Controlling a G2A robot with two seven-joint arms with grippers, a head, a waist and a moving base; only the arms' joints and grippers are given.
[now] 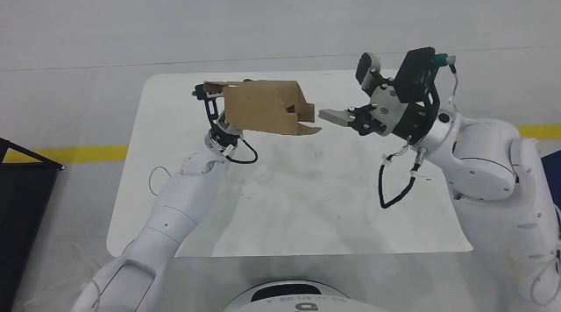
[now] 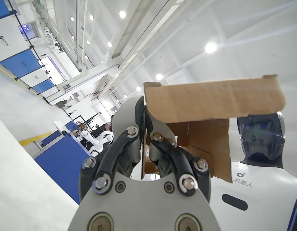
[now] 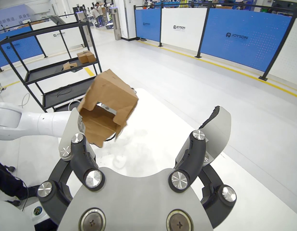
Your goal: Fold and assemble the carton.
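A brown cardboard carton (image 1: 263,106), partly folded into a box with loose flaps, hangs above the white table (image 1: 289,216) near its far side. My left gripper (image 1: 213,106) is shut on one of its walls; in the left wrist view the fingers (image 2: 138,111) pinch the cardboard edge, and the carton (image 2: 211,102) rises above them. My right gripper (image 1: 337,117) is open, just to the right of the carton's open end and apart from it. From the right wrist, the carton (image 3: 110,99) shows its open mouth and inner flaps ahead of my right gripper (image 3: 148,123).
A black shelf rack (image 3: 54,73) with small cartons stands on the floor beyond the table. Blue and white partition panels (image 3: 235,39) line the room behind. A yellow floor line (image 1: 79,152) runs left of the table.
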